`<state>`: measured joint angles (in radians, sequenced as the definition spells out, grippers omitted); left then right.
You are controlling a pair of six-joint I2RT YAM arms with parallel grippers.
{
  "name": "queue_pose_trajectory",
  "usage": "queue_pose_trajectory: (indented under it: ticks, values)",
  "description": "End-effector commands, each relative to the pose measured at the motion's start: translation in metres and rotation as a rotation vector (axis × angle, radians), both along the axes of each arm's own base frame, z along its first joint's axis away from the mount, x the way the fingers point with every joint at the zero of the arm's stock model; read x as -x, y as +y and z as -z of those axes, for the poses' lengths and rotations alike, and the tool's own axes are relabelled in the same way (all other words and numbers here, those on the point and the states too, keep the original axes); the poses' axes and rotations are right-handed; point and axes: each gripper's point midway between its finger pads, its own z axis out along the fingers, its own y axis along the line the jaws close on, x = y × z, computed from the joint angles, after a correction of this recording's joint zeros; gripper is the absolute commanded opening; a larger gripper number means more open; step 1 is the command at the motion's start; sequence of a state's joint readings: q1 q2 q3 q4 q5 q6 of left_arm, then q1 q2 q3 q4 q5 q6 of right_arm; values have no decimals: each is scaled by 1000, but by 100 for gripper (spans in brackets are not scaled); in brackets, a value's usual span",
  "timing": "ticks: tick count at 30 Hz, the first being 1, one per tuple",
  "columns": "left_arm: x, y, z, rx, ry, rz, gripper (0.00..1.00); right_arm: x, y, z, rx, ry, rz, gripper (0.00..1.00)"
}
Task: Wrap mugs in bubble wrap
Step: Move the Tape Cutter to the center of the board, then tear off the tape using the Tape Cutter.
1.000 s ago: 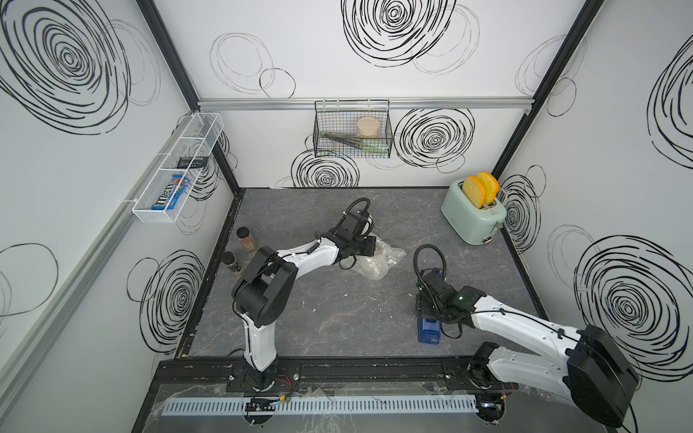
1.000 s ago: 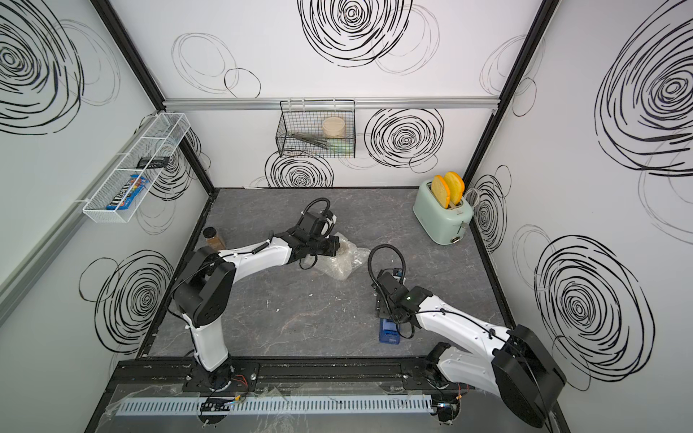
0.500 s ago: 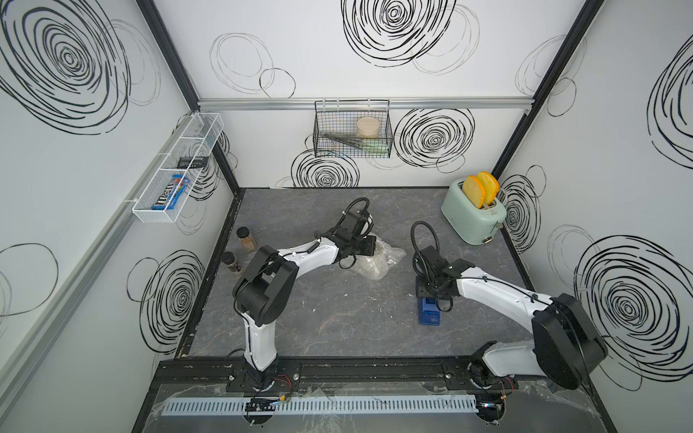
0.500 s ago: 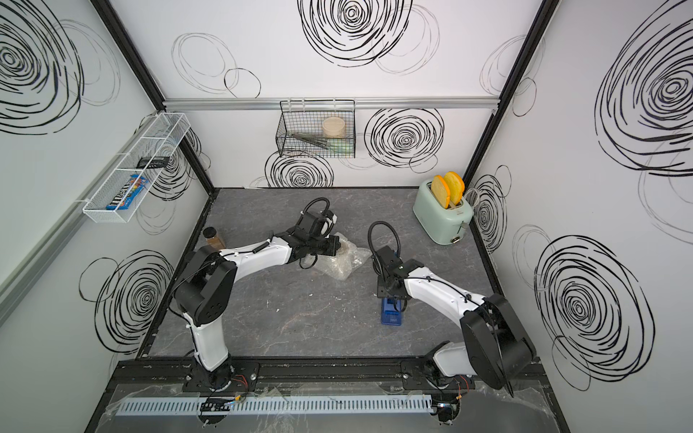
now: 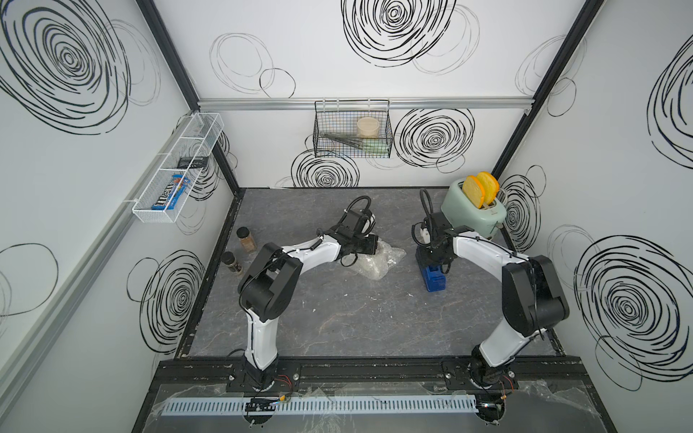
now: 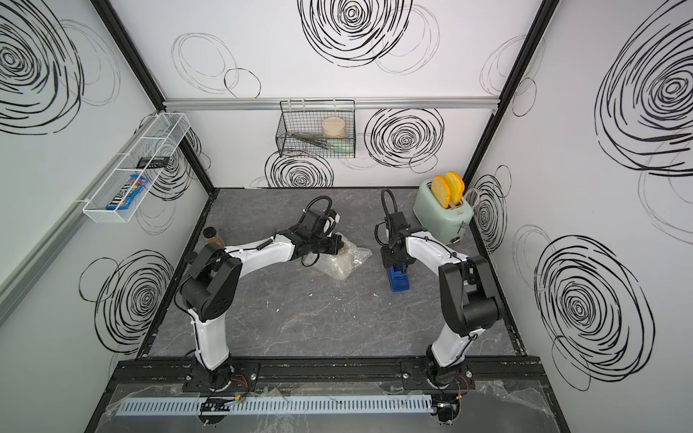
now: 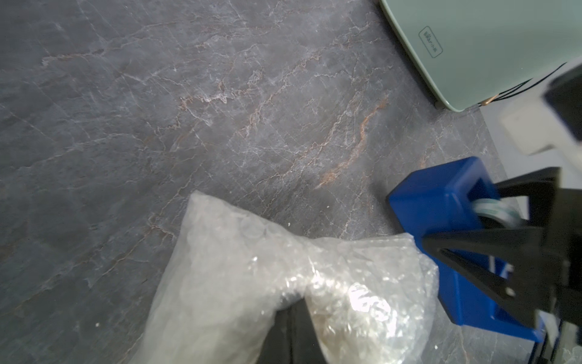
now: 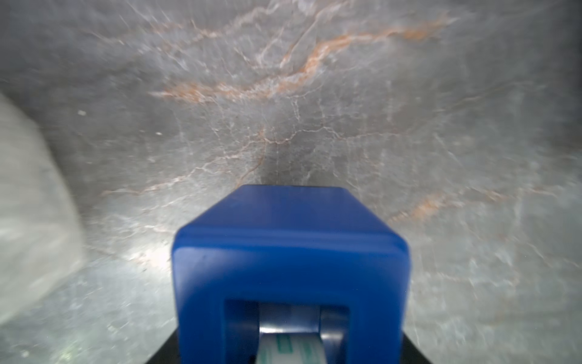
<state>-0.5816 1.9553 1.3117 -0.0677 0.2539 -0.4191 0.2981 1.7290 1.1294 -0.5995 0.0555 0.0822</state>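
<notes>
Bubble wrap (image 5: 379,262) sits clenched in left end effector (image 7: 295,315); right end effector (image 5: 433,261) grips tape dispenser (image 5: 435,280)

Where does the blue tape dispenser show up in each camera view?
Top view: blue tape dispenser, right of the bubble wrap.
Top view: blue tape dispenser, again right of the bubble wrap.
Left wrist: blue tape dispenser beside the bubble wrap.
Right wrist: blue tape dispenser close up, foreground.
Shared landmark: the bubble wrap, in all four.
</notes>
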Motion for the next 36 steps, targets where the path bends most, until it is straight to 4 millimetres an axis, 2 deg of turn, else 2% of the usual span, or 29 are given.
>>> queue_pose_trajectory:
  ticks: [1, 5, 6, 8, 10, 13, 17, 21, 24, 29, 31, 36]
  values:
    - [2, 8, 30, -55, 62, 1, 0, -21, 8, -12, 15, -24, -114, 40]
    - [2, 8, 30, -55, 60, 1, 0, -37, 8, -1, 43, -18, -166, 48]
    - [2, 9, 30, -57, 62, 0, 0, -40, 9, 2, 45, -8, -176, 53]
    - [2, 9, 31, -58, 63, -2, 0, -44, 7, 7, 62, 8, -172, 75]
    - [2, 10, 30, -58, 62, -2, 0, -46, 4, 2, 75, 7, -155, 83]
    - [2, 10, 29, -56, 59, -2, 0, -53, 0, -29, 65, -72, -95, 98]
    - [2, 10, 27, -55, 56, -3, 0, -52, -11, -77, 25, -177, 31, 97]
    - [2, 11, 27, -55, 57, -5, 0, -23, -26, -103, -154, -247, 188, 97]
    - [3, 10, 27, -52, 58, -5, 0, 10, -25, -111, -371, -289, 263, 97]
    - [4, 10, 27, -51, 60, -1, 0, 64, -10, -111, -656, -365, 280, 97]
    - [5, 9, 27, -52, 61, 1, 0, 81, -13, -112, -740, -405, 345, 97]
    - [6, 9, 28, -58, 59, 1, 0, 105, -14, -114, -951, -490, 440, 97]
